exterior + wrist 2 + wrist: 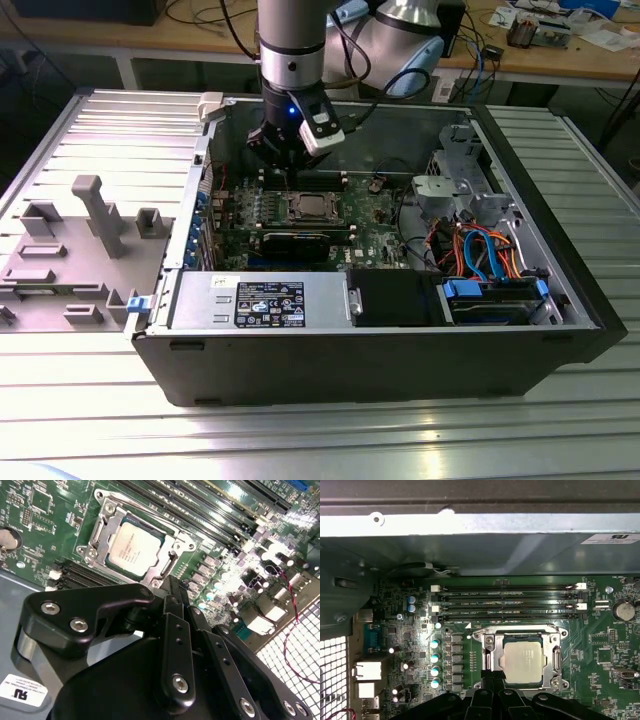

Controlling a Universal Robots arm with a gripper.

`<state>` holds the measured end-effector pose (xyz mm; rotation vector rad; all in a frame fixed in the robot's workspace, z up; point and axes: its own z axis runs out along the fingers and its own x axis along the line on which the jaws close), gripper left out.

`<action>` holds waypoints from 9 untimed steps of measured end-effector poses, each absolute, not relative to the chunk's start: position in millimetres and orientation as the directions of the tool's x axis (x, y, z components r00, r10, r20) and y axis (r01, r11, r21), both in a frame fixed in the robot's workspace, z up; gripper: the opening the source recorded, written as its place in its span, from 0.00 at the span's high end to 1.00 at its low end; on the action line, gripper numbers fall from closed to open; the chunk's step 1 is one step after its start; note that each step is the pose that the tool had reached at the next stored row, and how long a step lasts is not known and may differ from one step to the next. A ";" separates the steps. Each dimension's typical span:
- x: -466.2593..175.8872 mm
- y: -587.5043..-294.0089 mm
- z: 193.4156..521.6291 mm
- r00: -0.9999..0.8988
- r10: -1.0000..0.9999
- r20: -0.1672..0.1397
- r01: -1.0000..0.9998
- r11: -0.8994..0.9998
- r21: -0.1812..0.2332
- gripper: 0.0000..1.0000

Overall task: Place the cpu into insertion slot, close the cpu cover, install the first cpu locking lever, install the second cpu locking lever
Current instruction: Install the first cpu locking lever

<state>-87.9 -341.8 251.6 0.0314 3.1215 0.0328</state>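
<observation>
Hanging straight down into the open computer case (pixel 350 360), the gripper (pixel 290 172) hovers over the motherboard (pixel 375 225), fingers pressed together and empty, at 11 o'clock from the cpu (pixel 522 663) in the exterior view. The cpu lies in the insertion slot (pixel 489 641), with the cpu cover (pixel 555 657) down around it. Fingertips (pixel 488 682) hide the cover's nearest edge, and the lever positions are unclear. Memory slots (pixel 292 240) and power supply (pixel 260 300) sit at 6 o'clock, drive cables (pixel 480 250) at 3 o'clock.
</observation>
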 end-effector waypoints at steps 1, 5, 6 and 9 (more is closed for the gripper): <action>-87.9 -341.9 251.6 -1.000 0.020 -0.020 0.020 1.000 0.021 0.89; -88.6 -341.9 251.6 -1.000 0.020 -0.020 0.020 1.000 0.021 0.89; -88.6 -341.9 251.6 -1.000 0.020 -0.020 0.020 1.000 0.021 0.89; -88.6 -341.9 251.6 -1.000 0.020 -0.020 0.020 1.000 0.021 0.89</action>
